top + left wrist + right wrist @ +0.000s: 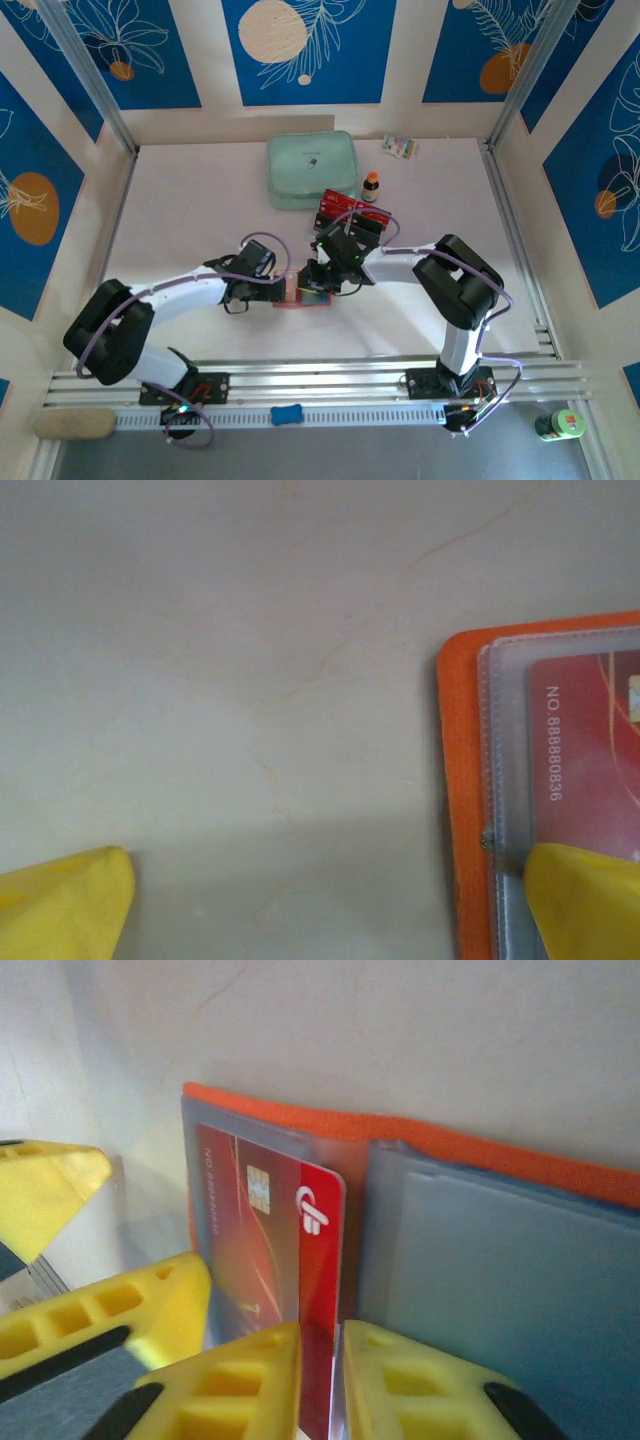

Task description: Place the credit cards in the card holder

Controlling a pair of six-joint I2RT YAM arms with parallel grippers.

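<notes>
Right wrist: right gripper (pixel 322 1385) is slightly open around the red credit card (pixel 265 1240).
Left gripper (pixel 330 880) wide open, touching card holder (pixel 455 780); card reads NO.888880836.

The right gripper (pixel 320 1355) is slightly open around a thin red rectangular chip card (pixel 262 1235) at its near edge, the card lying partly under a clear sleeve of the open orange fabric card holder (pixel 500 1150), just beside its greyish pockets (pixel 480 1270).
</notes>
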